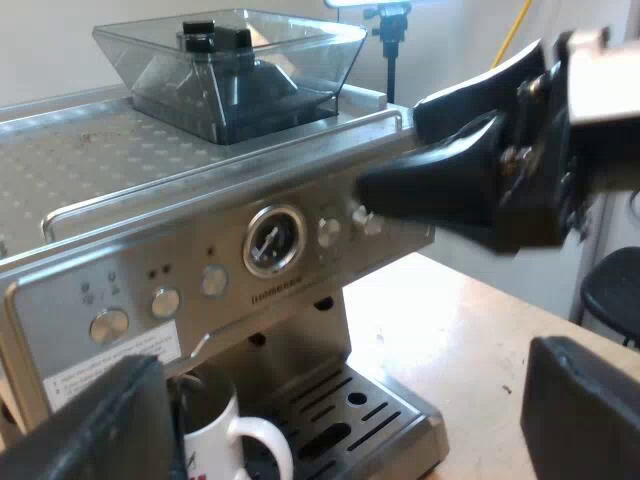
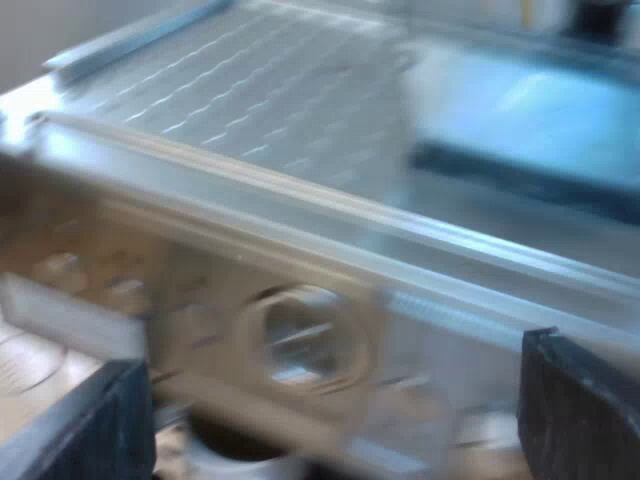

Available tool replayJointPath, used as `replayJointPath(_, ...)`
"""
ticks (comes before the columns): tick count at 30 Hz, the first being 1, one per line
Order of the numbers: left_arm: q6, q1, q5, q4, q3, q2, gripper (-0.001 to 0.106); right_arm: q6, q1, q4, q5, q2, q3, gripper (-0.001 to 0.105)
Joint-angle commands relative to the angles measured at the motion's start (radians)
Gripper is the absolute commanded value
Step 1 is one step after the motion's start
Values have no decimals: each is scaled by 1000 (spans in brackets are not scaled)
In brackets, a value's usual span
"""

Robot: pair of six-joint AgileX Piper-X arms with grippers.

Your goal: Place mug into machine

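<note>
The white mug stands on the drip tray under the espresso machine's front panel, and nothing holds it. My left gripper is open, its fingers spread wide on either side of the tray, with the mug close to one finger. My right gripper hovers by the knobs at the machine's upper front. In the right wrist view my right gripper is open over the blurred front panel and round gauge, with nothing between its fingers.
A clear bean hopper sits on the machine's steel top. A pressure gauge and several knobs line the front. A wooden tabletop lies beside the machine, with a black stool and a tripod beyond.
</note>
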Motion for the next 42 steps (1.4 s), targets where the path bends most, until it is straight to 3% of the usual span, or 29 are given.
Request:
replayJointPath(1,-2,3,-24,-10,-59,80,73,29,-86,41,-31,-50,-14,86)
replayJointPath(6,-2,54,-49,-10,-134,186,73,63,-257,150,-111,-131,-14,86)
replayJointPath(16,-2,361,-49,-10,-191,242,73,68,-655,349,-290,-302,21,86)
replayJointPath(23,-2,390,-45,28,-191,231,73,66,-885,419,-399,-435,130,86)
replayJointPath(27,-2,390,-76,109,-191,179,73,38,-964,481,-430,-545,206,86)
replayJointPath(31,-2,390,-117,108,-166,99,73,13,-970,497,-434,-662,270,86)
replayJointPath(38,-2,390,-117,133,-66,-103,73,12,-970,599,-493,-845,294,86)
replayJointPath(42,-2,390,-117,235,0,-239,73,12,-970,666,-547,-965,294,86)
